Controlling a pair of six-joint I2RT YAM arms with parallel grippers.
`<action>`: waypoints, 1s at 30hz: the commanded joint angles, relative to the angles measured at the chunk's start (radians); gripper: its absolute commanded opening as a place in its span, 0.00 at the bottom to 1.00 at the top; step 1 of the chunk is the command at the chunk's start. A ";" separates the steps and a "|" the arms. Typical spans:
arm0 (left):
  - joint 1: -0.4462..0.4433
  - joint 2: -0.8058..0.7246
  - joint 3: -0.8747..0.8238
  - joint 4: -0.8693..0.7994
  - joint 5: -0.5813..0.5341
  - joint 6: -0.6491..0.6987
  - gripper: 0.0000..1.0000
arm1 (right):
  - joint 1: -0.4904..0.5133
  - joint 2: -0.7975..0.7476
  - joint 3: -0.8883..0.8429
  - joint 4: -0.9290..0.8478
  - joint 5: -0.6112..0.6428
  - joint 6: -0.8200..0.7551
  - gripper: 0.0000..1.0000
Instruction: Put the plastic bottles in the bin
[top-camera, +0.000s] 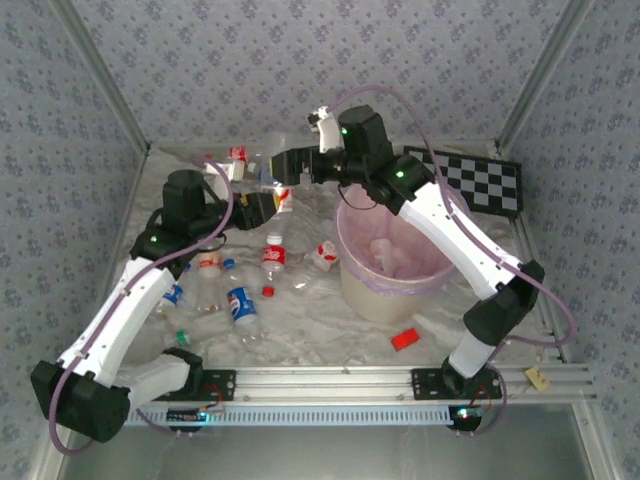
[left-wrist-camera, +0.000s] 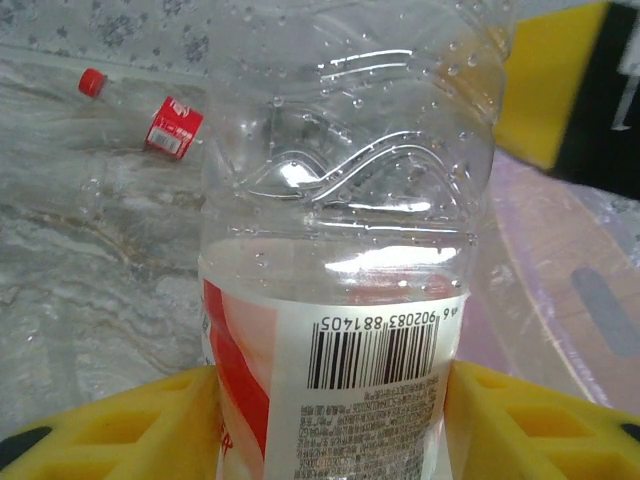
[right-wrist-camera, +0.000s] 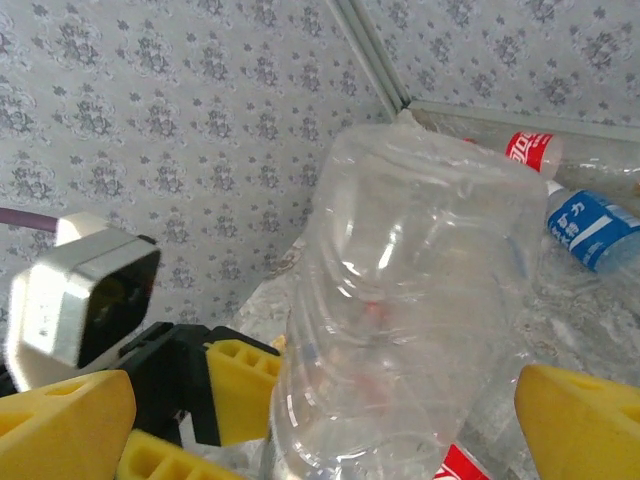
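A clear plastic bottle (left-wrist-camera: 340, 250) with a red and white barcode label is pinched between the yellow fingers (left-wrist-camera: 120, 430) of my left gripper (left-wrist-camera: 330, 420), which is shut on it. From above, that bottle (top-camera: 281, 192) hangs left of the bin (top-camera: 372, 297), a cream tub with a pink bag. My right gripper (top-camera: 288, 165) faces it from the far side. Its jaws (right-wrist-camera: 325, 425) stand wide open around the bottle's clear base (right-wrist-camera: 420, 300), with gaps on both sides. Several more bottles lie on the table, among them a red-labelled one (top-camera: 273, 255) and a blue-labelled one (top-camera: 240, 305).
A small red block (top-camera: 404, 339) lies in front of the bin and a loose red cap (top-camera: 268, 291) among the bottles. A checkerboard (top-camera: 480, 180) lies at the back right. Patterned walls close in three sides. Another bottle (left-wrist-camera: 150, 115) lies beyond the held one.
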 joint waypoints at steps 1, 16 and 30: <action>-0.006 -0.050 0.003 0.075 0.012 -0.033 0.55 | 0.003 0.039 0.057 -0.052 -0.009 0.014 1.00; -0.013 -0.051 -0.016 0.082 -0.033 -0.028 0.55 | 0.000 0.092 0.063 0.033 -0.123 0.080 0.63; -0.009 -0.082 0.024 -0.396 -0.439 -0.009 0.96 | -0.098 0.032 0.327 -0.257 -0.027 -0.143 0.50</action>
